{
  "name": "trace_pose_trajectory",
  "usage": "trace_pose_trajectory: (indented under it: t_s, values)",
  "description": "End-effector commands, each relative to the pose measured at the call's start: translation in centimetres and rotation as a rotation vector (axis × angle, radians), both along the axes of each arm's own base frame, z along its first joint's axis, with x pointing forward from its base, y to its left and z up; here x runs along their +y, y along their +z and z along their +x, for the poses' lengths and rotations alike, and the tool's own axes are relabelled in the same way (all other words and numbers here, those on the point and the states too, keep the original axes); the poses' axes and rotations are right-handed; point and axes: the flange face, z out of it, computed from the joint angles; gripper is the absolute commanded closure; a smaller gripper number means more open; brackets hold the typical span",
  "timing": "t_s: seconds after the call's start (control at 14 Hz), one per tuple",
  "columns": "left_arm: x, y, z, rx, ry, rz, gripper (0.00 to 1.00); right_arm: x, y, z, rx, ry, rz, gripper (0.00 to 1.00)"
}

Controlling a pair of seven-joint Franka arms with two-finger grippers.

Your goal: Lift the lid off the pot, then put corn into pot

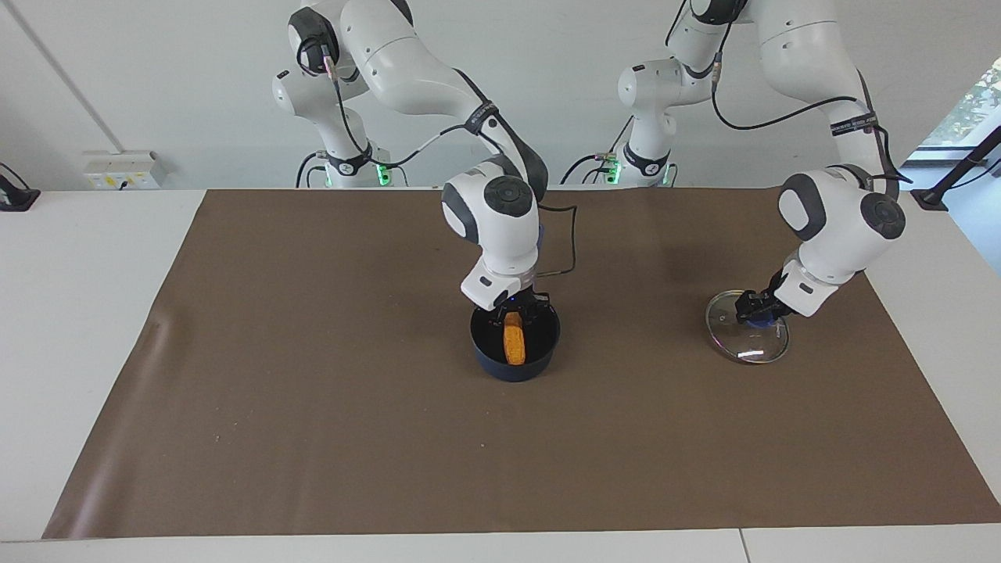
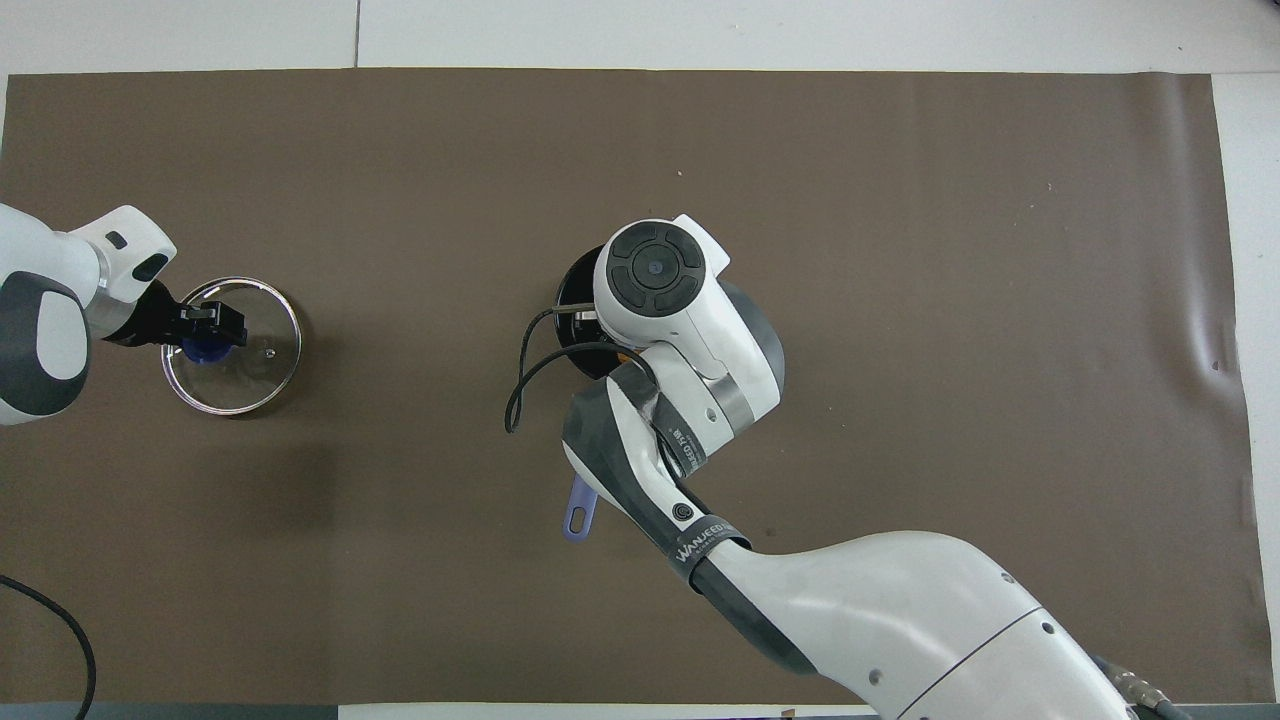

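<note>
Right claw [image 1: 513, 314]: clenched on the upper end of the corn, low inside the pot's mouth, about midway along the tabletop.
Left claw [image 1: 752, 306]: clenched on the lid's blue knob, near the left arm's end of the tabletop.
Brown mat [image 1: 313, 438]: covers most of the tabletop and carries pot and lid.
Pot [image 1: 515, 364]: stands open, handle [image 2: 579, 514] pointing toward the robots' edge.
Lid [image 1: 747, 339]: off the pot, well apart from it, resting on or just above the mat; which, I cannot tell.
Corn [image 1: 514, 345]: hangs tip-down inside the pot.
Risk, pot: claw links sit close to the rim, so a sideways pull-out could tip it.
Risk, corn: let go while leaning on the wall, it may topple against the rim.
Risk, lid: released tilted, it could roll or slide toward the table edge.
</note>
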Motion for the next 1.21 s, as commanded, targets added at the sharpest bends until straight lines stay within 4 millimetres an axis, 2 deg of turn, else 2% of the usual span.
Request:
trace_pose_trajectory:
  t_s: [0.0,0.14,0.21,0.29,0.36,0.43,0.5,0.57,0.64,0.79,0.93,1.07,1.14]
  values:
    - [0.0,-0.1,-0.3,-0.034,-0.046,0.015,1.0,-0.7,-0.4,0.5,-0.015,-0.017,0.015,0.98]
    - [-0.1,-0.2,-0.3,-0.036,-0.058,0.015,1.0,-0.6,-0.5,0.5,-0.014,-0.015,0.014,0.76]
    - [-0.1,-0.2,-0.3,-0.036,-0.064,0.014,1.0,-0.6,-0.5,0.5,-0.013,-0.015,0.015,0.71]
    - [-0.1,-0.2,-0.3,-0.038,-0.069,0.014,1.0,-0.6,-0.4,0.5,-0.015,-0.015,0.015,0.57]
    - [-0.2,-0.2,-0.3,-0.04,-0.073,0.014,1.0,-0.4,-0.1,0.5,-0.018,-0.013,0.016,0.35]
    - [-0.3,-0.2,-0.3,-0.038,-0.075,0.014,1.0,0.1,0.6,0.4,-0.029,0.003,0.008,0.0]
    - [-0.4,-0.3,-0.3,-0.037,-0.077,0.014,1.0,0.6,1.8,0.4,-0.036,0.011,0.009,0.0]
    - [-0.5,-0.1,-0.2,-0.038,-0.08,0.014,0.61,1.0,3.0,0.6,-0.031,0.018,-0.007,0.0]
    - [-0.6,0.1,0.0,-0.037,-0.087,0.013,0.01,0.6,3.9,0.9,-0.019,0.024,-0.036,0.0]
    - [-1.8,1.6,0.7,-0.05,-0.111,0.012,0.0,-1.3,6.8,2.1,0.0,0.003,-0.057,0.0]
    - [-5.0,5.0,1.8,-0.047,-0.155,0.01,0.0,-4.4,10.7,3.3,-0.028,0.026,-0.064,0.0]
    - [-7.8,9.4,2.4,-0.044,-0.128,0.01,0.0,-9.8,14.9,4.2,-0.019,0.058,-0.081,0.0]
    - [-9.3,11.3,2.5,-0.044,-0.081,0.013,0.0,-12.6,17.5,3.9,-0.004,0.072,-0.093,0.0]
